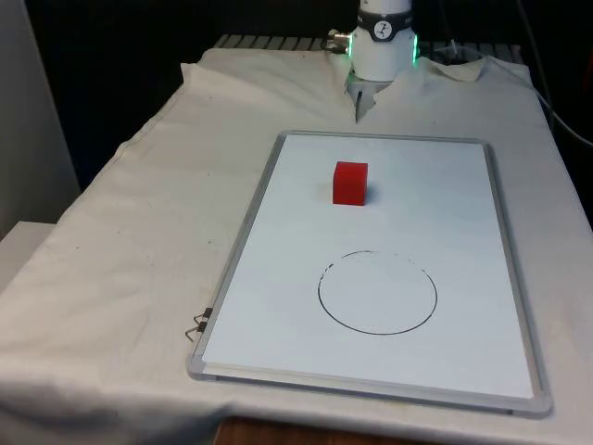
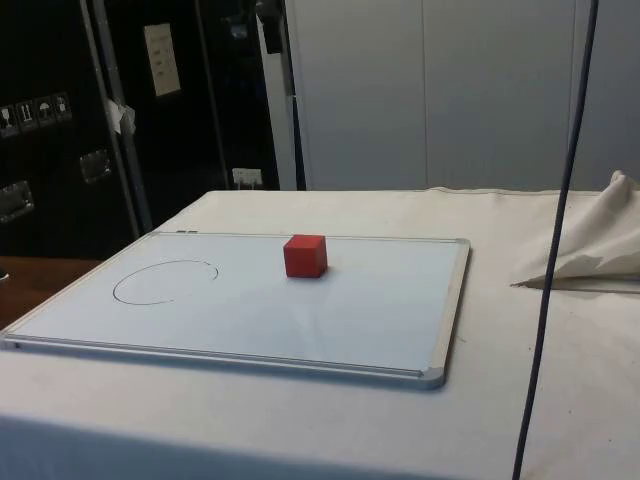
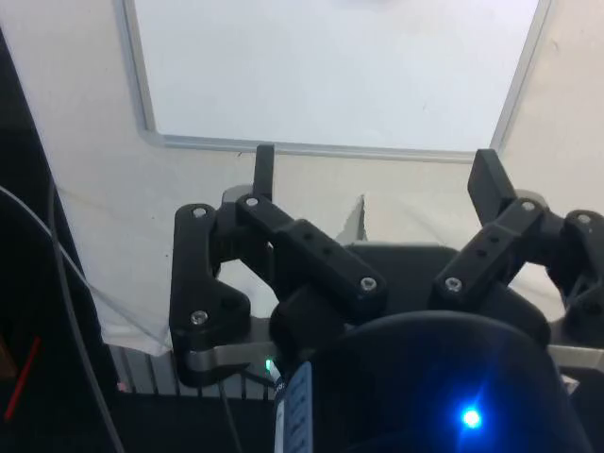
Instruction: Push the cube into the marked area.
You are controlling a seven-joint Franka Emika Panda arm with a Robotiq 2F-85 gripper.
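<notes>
no brand name or readable writing is showing on the board or the cube. in the side view a pale paper sheet is hanging on a dark cabinet door and small white handling stickers are sitting on the cabinet beside it, but their print is too small to read.

the red cube is sitting on a whiteboard, on the half of the board nearer the robot. it is looking matte, solid-coloured and sharp-edged, with flat faces. it is resting well outside the marked area, a thin hand-drawn black circle with a slightly broken line at its far edge, and a strip of bare board is lying between the two. in the side view the cube is sitting near the board's middle, with the circle off toward the cabinets.

the whiteboard is smooth and glossy, rectangular, with a grey metal-looking frame and rounded corners. it is lying flat on the table's white cloth, which is looking soft and creased, bunching into folds near the robot's base.

the gripper is hovering high above the whiteboard, its two black fingers spread wide apart and holding nothing. the fingers are looking like slim flat bars on jointed black linkages with silver screws.
</notes>
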